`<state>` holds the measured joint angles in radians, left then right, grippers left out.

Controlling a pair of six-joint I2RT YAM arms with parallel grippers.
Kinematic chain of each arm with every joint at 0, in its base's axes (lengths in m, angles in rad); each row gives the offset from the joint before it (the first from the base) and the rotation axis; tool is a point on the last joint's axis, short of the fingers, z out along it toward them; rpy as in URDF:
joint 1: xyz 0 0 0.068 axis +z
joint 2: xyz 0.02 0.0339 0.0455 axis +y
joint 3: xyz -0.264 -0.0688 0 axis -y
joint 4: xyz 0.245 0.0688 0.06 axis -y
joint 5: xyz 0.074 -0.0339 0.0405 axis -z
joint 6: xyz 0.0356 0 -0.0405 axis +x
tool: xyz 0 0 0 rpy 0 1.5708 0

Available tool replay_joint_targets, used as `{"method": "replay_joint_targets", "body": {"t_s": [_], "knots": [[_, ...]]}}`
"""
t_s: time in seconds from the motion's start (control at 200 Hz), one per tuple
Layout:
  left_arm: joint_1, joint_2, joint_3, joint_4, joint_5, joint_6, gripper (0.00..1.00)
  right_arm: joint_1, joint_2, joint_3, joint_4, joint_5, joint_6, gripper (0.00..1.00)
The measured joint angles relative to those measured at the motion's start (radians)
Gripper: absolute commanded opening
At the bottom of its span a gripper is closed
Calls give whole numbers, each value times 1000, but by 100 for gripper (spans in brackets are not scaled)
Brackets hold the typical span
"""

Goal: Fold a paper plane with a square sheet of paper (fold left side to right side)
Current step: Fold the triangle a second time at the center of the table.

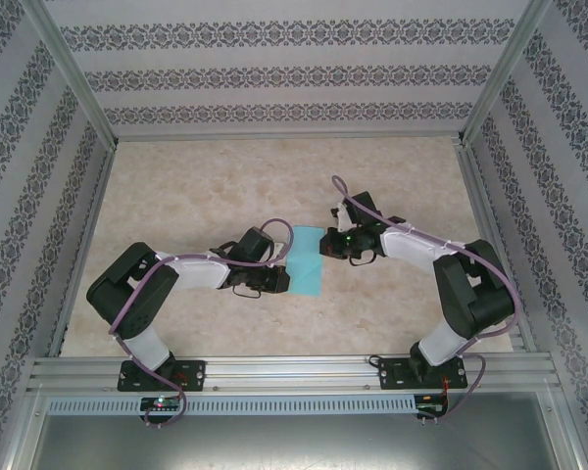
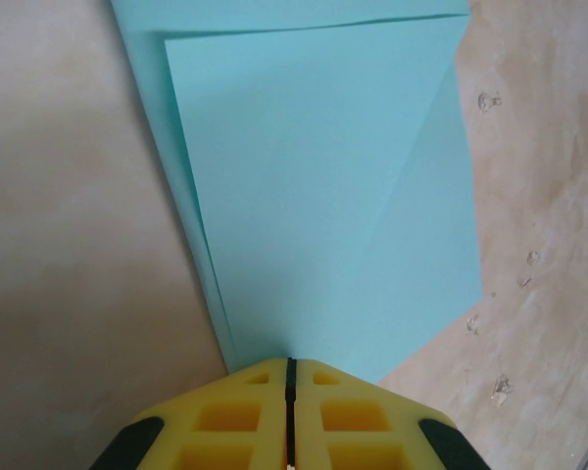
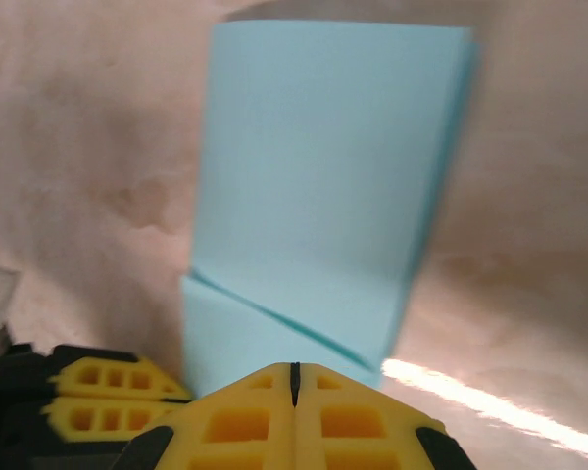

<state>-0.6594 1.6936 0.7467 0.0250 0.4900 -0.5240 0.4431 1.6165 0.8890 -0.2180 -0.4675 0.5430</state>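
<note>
As both arms [image 1: 191, 266] are reaching inward, left claw [image 2: 290, 364] is slightly open and right claw [image 3: 294, 370] is closed at opposite paper [image 2: 323, 196] edges.

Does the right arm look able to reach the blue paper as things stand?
Probably yes: the right gripper is shut at the paper edge with nothing between them. The left gripper is at the other side.

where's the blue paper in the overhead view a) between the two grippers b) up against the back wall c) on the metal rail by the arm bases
a, the top view shows the sheet of paper lying between the left gripper and the right gripper.
</note>
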Motion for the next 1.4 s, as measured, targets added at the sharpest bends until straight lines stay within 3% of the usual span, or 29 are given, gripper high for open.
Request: {"method": "replay_joint_targets", "body": {"t_s": [0.355, 0.824, 1.399], "knots": [[-1, 0, 26, -42, -7, 0, 11, 58, 169, 32, -4, -20, 19, 0], [-1, 0, 85, -90, 27, 0, 12, 58, 178, 52, -29, -16, 19, 0], [-1, -2, 13, -40, 18, -9, 11, 58, 180, 58, -42, -14, 18, 0]]}}
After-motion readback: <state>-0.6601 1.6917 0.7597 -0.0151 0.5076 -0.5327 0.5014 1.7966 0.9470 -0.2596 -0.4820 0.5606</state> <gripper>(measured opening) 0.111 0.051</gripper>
